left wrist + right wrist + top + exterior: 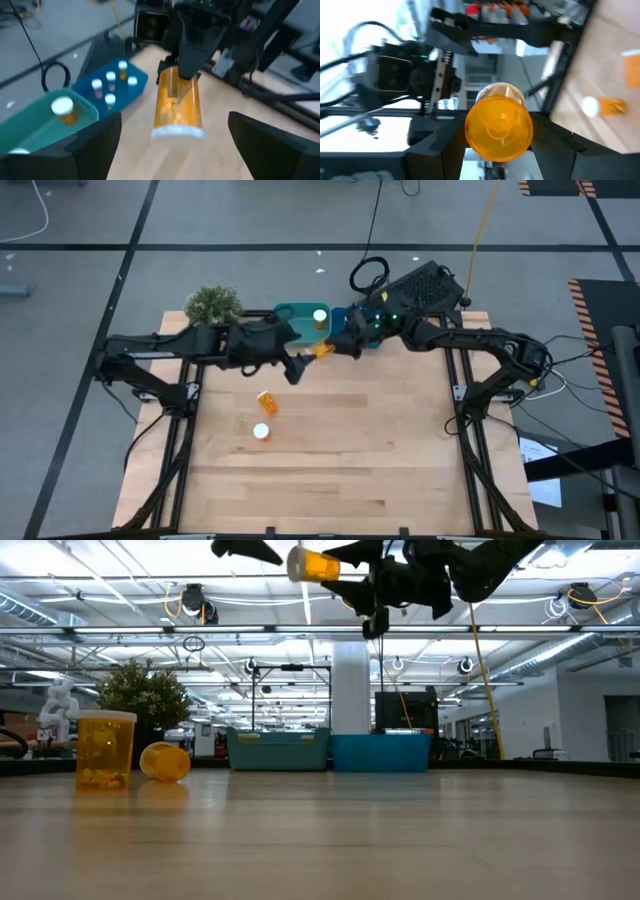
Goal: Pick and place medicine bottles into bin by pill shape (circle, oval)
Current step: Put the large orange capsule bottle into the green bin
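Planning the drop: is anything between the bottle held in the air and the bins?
Nothing visible. The right gripper holds the bottle in the air beside the teal bin and blue bin. The open left gripper faces its cap, on the side away from the bins.

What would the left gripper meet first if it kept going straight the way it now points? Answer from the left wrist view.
Most likely the medicine bottle held level in the right gripper, cap end facing the open left gripper. It lies directly between the left fingers' line; depth is unclear, but nothing shows in between.
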Tool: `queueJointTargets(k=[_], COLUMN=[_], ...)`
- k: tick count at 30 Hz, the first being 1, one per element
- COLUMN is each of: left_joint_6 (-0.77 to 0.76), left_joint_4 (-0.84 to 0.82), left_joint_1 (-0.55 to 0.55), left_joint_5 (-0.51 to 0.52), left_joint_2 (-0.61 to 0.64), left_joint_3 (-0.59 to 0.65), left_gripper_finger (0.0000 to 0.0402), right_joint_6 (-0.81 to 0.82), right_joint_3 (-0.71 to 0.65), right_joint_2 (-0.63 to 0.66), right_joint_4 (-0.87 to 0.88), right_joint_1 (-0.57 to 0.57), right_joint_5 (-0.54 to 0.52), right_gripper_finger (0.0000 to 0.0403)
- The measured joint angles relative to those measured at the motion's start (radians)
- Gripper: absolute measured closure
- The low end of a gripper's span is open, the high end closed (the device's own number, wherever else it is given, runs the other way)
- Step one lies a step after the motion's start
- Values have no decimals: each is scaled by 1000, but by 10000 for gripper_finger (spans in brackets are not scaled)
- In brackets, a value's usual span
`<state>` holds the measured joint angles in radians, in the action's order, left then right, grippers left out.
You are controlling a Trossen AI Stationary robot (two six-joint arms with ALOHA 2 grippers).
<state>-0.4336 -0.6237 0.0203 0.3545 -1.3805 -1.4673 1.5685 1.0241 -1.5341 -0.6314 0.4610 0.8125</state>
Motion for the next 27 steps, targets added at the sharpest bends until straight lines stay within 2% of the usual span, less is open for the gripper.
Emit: queueJointTargets(k=[5, 9, 14, 20, 27], left_joint_6=[76, 104, 125, 148, 152], left_joint_4=[104, 169, 172, 218, 231], left_joint_1=[0, 0, 3, 30, 54], left_joint_5=[14, 19, 72, 60, -8], left_joint_2=[9, -5, -10, -10, -9], left_joint_3=[-2, 0, 0, 0, 0], left_gripper_finger=[40, 35, 46, 81, 145], right_joint_6=[92, 144, 193, 206, 224], right_joint_3=[0, 0, 0, 1, 1], right_joint_2=[0, 0, 2, 2, 2], right_joint_4=[-136, -211, -280, -293, -317], right_joint_1=[25, 25, 24, 24, 24], right_joint_5=[-8, -55, -83, -80, -80], right_gripper_finger=[212, 212, 212, 212, 211])
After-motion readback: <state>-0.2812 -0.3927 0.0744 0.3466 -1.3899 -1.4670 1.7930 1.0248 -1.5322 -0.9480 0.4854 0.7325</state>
